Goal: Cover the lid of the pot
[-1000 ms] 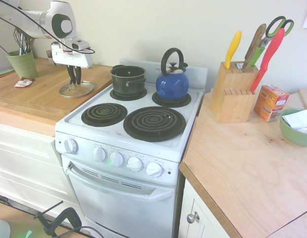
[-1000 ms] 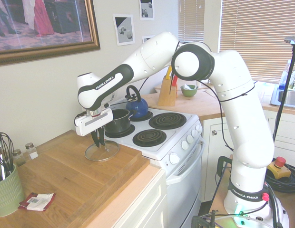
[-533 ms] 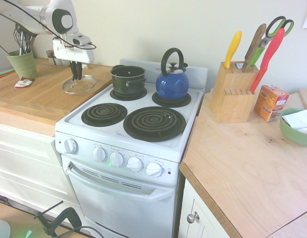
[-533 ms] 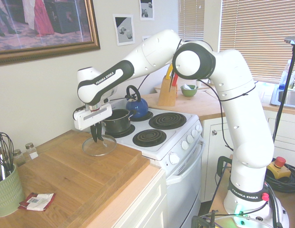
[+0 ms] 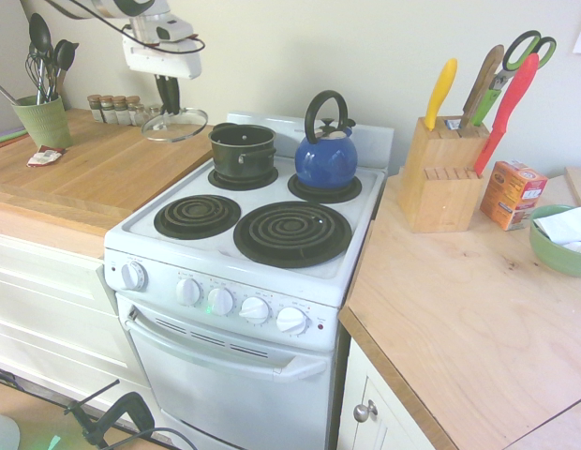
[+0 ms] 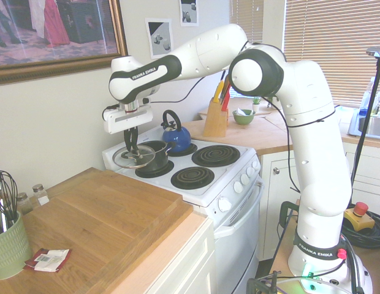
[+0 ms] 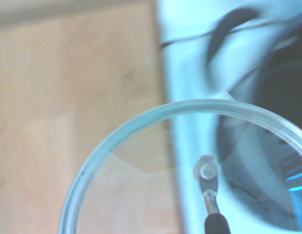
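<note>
The round clear glass lid (image 5: 175, 125) hangs in the air above the counter's right end, just left of the stove. My gripper (image 5: 168, 105) is shut on its knob from above. The dark pot (image 5: 242, 151) stands open on the back left burner, to the right of the lid and a little lower. In the second exterior view the lid (image 6: 134, 157) hangs in front of the pot (image 6: 154, 154), under my gripper (image 6: 132, 149). The wrist view shows the lid's rim (image 7: 141, 120) over the counter edge and the stove, with the pot (image 7: 282, 126) blurred beyond it.
A blue kettle (image 5: 326, 156) sits on the back right burner beside the pot. Spice jars (image 5: 112, 108) and a green utensil cup (image 5: 42, 117) stand at the back of the wooden counter (image 5: 84, 178). A knife block (image 5: 443, 173) stands right of the stove.
My gripper has finished shutting on the knob and lifted the lid off the counter, carrying it up and toward the stove and the pot.
</note>
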### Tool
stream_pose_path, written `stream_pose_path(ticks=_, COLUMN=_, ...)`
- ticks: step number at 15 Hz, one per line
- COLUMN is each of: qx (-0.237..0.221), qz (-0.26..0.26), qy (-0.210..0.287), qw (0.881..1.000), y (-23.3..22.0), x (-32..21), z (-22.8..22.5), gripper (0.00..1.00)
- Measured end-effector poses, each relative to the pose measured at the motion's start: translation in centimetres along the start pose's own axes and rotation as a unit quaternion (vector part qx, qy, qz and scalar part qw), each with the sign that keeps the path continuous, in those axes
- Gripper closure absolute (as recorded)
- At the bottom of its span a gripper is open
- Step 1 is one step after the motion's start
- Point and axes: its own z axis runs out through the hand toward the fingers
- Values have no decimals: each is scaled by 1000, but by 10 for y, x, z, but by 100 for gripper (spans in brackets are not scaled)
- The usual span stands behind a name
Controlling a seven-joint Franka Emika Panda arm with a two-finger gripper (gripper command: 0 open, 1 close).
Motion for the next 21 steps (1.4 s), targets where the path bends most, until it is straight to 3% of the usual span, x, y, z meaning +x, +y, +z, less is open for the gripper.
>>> stream_pose_path(ticks=3, qx=3, qz=33, qy=5, qw=999, y=13, x=40, z=-10, gripper=100)
stream_pose_path(ticks=10, qx=-9, qz=78, qy=9, qw=997, y=10, x=114, z=38, gripper=100)
stream_pose_path(ticks=21, qx=-17, qz=78, qy=7, qw=997, y=-4, x=127, z=53, gripper=100)
